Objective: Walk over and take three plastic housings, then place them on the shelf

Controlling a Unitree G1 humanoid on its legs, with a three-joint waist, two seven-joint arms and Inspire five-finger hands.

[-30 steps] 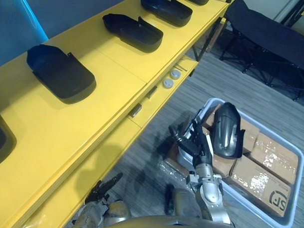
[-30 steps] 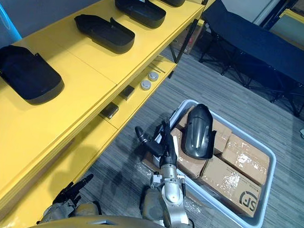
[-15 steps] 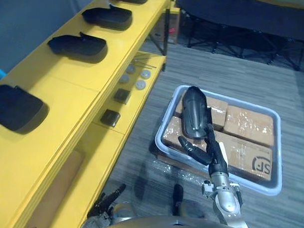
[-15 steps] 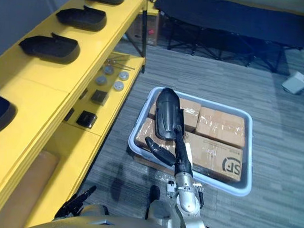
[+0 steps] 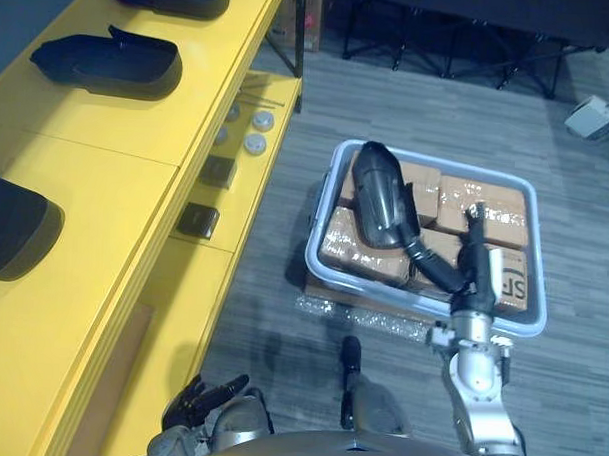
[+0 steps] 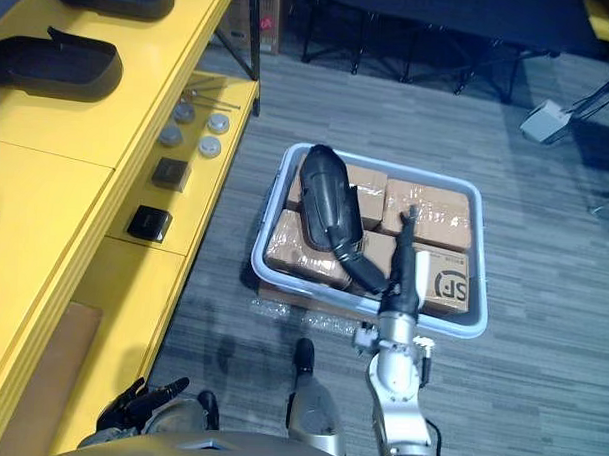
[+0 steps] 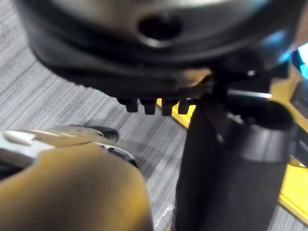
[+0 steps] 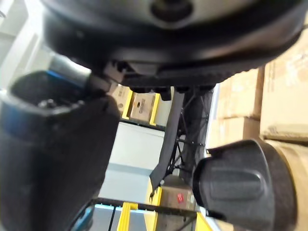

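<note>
One housing (image 5: 382, 196) atop taped boxes (image 5: 490, 226)

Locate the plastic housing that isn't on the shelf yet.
In the left eye view, the plastic housing lies on the cardboard boxes in the grey bin on the floor, right of the yellow shelf, just past the right hand.

A dark printed logo (image 6: 451, 286) stands on the cardboard box (image 6: 465, 266) just beside the right hand (image 6: 401, 276). A red label (image 8: 180, 197) beyond that hand is too small to read.
</note>
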